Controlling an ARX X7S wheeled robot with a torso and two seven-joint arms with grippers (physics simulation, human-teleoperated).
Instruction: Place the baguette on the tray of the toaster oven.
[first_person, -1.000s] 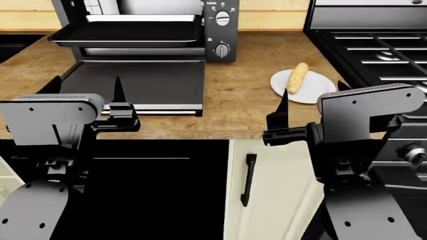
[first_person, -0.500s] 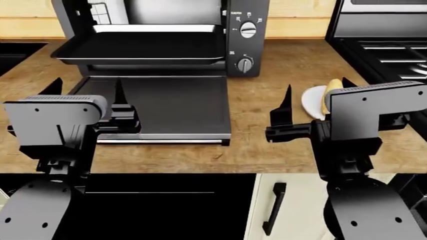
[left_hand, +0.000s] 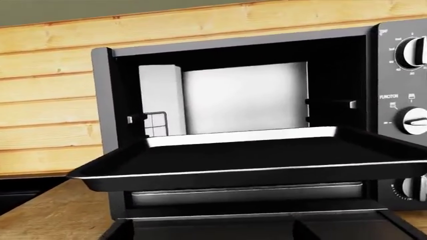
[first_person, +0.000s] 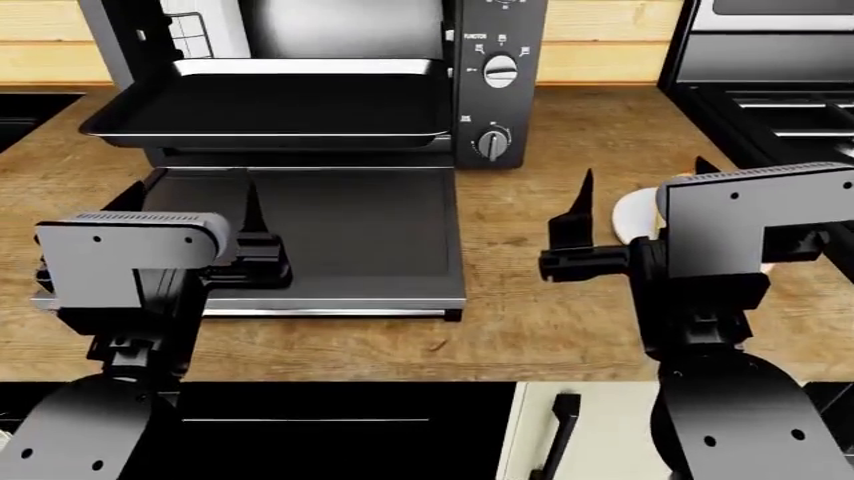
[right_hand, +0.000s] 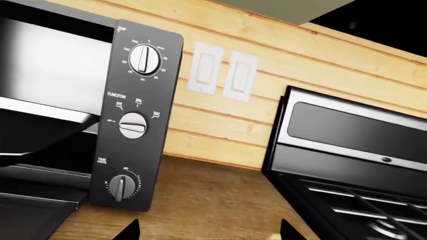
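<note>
Nearest you, your left gripper (first_person: 180, 205) hangs over the front of the open oven door (first_person: 320, 235), its fingers spread wide apart and holding nothing. Your right gripper (first_person: 641, 195) hovers over the wooden counter (first_person: 534, 320) to the door's right, jaws likewise spread and empty. Just behind your right arm a white plate (first_person: 637, 213) peeks out; the baguette is hidden behind that arm, so you cannot see where it lies. Beyond the door, the black tray (first_person: 267, 108) juts out of the toaster oven (first_person: 494, 60), pulled forward over the door and bare. To the right stands the gas range (right_hand: 360, 150), against the wood-plank wall (right_hand: 220, 125).
</note>
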